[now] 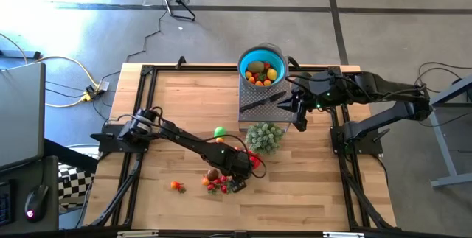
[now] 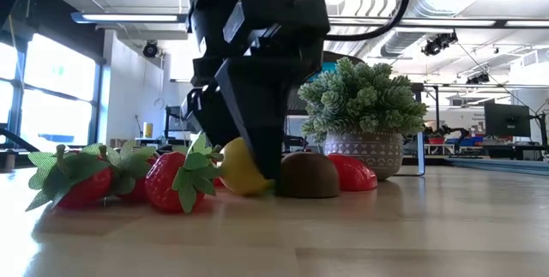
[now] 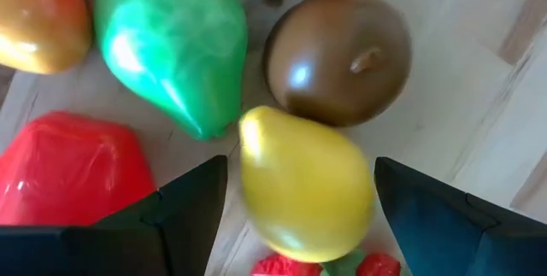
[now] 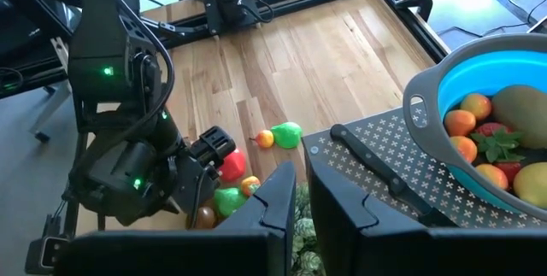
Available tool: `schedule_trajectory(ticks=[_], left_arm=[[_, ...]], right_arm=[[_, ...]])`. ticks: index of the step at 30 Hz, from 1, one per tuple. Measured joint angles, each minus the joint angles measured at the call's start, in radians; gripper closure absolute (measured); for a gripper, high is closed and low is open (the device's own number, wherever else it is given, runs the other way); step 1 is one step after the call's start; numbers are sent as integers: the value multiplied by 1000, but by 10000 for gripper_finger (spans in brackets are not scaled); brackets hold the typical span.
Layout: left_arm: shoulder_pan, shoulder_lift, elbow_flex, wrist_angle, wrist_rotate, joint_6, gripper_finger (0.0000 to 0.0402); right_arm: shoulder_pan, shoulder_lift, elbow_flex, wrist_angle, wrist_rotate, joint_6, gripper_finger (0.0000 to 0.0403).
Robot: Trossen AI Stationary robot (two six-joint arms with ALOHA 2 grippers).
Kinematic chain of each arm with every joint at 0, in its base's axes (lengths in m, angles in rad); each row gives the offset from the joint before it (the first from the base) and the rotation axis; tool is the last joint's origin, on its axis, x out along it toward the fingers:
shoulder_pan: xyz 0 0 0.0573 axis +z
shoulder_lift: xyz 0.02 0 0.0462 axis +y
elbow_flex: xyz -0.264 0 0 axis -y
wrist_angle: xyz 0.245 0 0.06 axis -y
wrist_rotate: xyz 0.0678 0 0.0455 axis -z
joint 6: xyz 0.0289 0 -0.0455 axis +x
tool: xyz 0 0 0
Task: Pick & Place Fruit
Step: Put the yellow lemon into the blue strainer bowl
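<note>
On the left side of the table, a small orange fruit (image 1: 177, 186) and a small strawberry lie together on the wood, well apart from the rest. Next to the right is the main pile of fruit (image 1: 220, 181), and my left gripper (image 1: 237, 179) is down in it. Its fingers (image 3: 184, 208) stand wide, one on each side of a yellow pear-shaped fruit (image 3: 303, 182), and they do not yet press it. A brown round fruit (image 3: 338, 54) touches the yellow one on the far side, a green fruit (image 3: 175, 45) is just beside it, and a red one (image 3: 73, 169) lies next to one finger.

I judge that I am at the grasping step for this yellow fruit. The next move asks me to close the fingers slowly on its wide part; it is smooth and tapered, so it may slip out toward the strawberries (image 2: 171, 183) in front.

Farther right stands the pale green bushy plant (image 1: 264, 136), near my lifting path, so I should go up first before I move across. A green fruit and a small orange one lie together between the pile and the plant.

On the right, the blue bowl (image 1: 243, 60) sits at the far edge of the table, already holding several fruits, and a black-handled knife (image 1: 259, 102) lies on the grey mat (image 1: 247, 116) in front of it. My right gripper (image 1: 299, 116) waits just beside the mat, fingers nearly together and holding nothing. The wood between pile and bowl is mostly open.
</note>
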Motion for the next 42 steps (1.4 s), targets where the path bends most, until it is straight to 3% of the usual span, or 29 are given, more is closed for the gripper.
schedule_trajectory(ticks=[12,24,42], left_arm=[[0,0,0,2,2,1,115],[0,0,0,4,-14,0,190],[0,-2,0,-1,-3,7,179]], right_arm=[[0,0,0,0,0,-2,374],[0,0,0,0,0,-2,374],[0,0,0,0,-4,-2,374]])
